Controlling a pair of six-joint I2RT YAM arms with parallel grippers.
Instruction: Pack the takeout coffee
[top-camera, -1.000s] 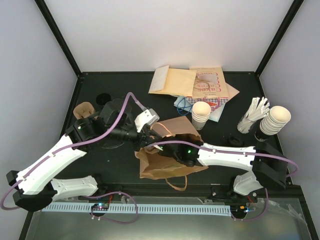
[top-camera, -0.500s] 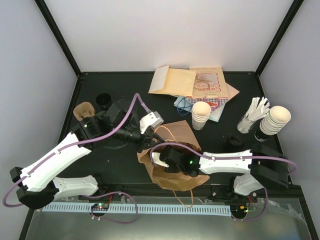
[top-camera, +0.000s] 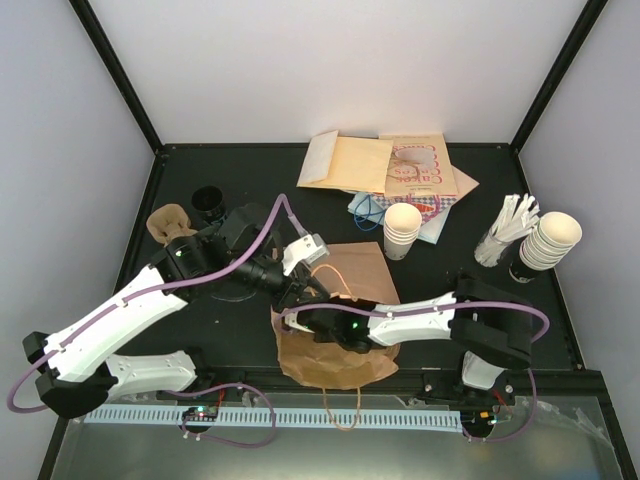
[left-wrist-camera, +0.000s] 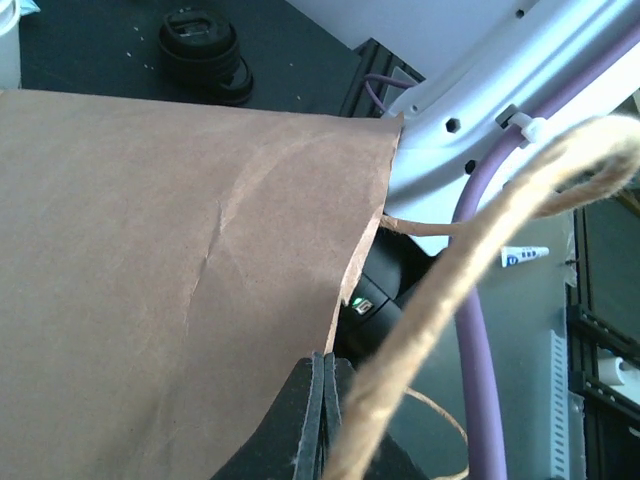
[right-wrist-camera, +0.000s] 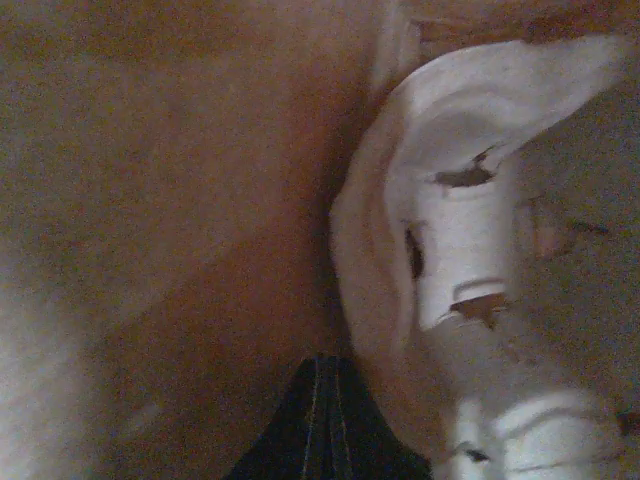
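Both hands are closed: left hand (left-wrist-camera: 322, 400) pinches the paper bag (left-wrist-camera: 150, 280) edge, right hand (right-wrist-camera: 325, 378) grips nothing inside it.

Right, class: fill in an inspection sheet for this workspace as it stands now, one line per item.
surface: black table, matte.
job's things: brown paper bag lies mid-table with twine handles; takeout coffee cannot be made out, only a blurred white shape inside the bag.
clutter: cream cup stacks; envelopes at the back; stirrers; black lids.
grippers: left gripper shut, seemingly pinching the bag's rim; right gripper shut, inside the bag.
cables: purple cable along the left arm, another on the right arm.
surroundings: white walls, black frame posts.
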